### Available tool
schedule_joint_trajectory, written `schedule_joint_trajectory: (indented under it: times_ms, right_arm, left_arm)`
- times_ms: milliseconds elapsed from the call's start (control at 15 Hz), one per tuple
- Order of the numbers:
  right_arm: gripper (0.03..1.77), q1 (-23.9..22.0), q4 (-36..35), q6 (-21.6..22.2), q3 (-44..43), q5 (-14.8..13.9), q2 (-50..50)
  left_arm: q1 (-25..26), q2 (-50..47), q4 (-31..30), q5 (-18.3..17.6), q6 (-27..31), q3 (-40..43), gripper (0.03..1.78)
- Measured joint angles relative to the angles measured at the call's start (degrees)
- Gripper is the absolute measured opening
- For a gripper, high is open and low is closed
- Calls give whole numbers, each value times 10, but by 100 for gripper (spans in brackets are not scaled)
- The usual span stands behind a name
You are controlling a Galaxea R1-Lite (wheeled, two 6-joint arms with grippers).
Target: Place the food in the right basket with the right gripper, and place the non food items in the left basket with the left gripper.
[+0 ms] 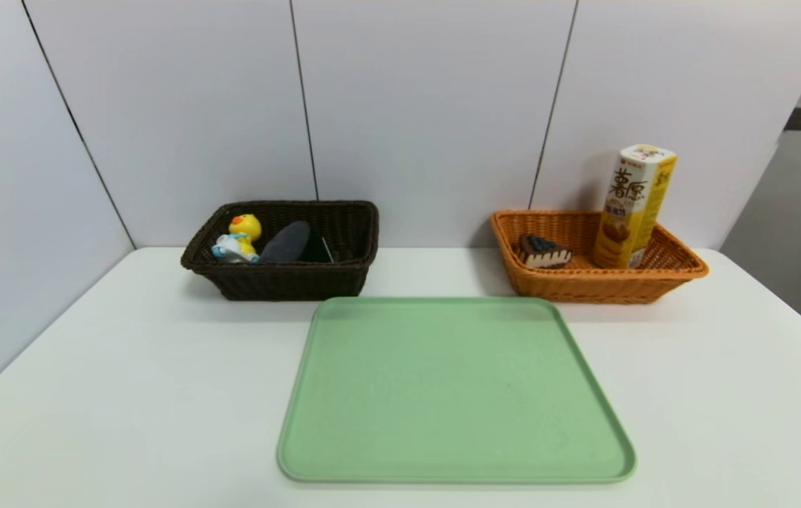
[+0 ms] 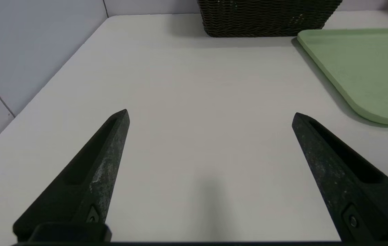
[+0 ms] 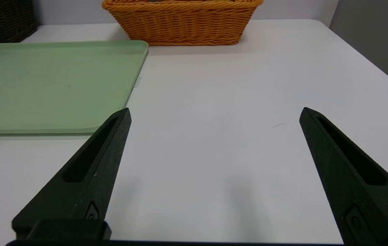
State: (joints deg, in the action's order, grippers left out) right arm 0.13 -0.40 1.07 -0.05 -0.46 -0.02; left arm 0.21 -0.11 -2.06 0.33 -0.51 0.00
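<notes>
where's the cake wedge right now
In the head view the cake wedge lies inside the orange basket on the right, at its left end, beside the upright snack box.

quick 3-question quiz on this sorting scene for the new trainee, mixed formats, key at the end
1. True or false: the green tray has a duck toy lying on it.
2. Which basket holds the snack box? A) the dark brown basket B) the orange basket C) neither
3. Fill in: in the wrist views, the left gripper and the right gripper are both ____ over the white table, holding nothing.

Key
1. False: nothing lies on the tray; the duck toy sits in the dark brown basket beside the grey rolled cloth.
2. B: it stands upright there, next to the cake wedge.
3. open
</notes>
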Motion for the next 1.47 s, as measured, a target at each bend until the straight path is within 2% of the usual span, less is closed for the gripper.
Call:
schedule_joint_trajectory:
  times_ms: [1467]
  right_arm:
    - [170, -1, -1, -3, 0, 0, 0]
  left_arm:
    - [0, 0, -1, 1, -5, 0, 169]
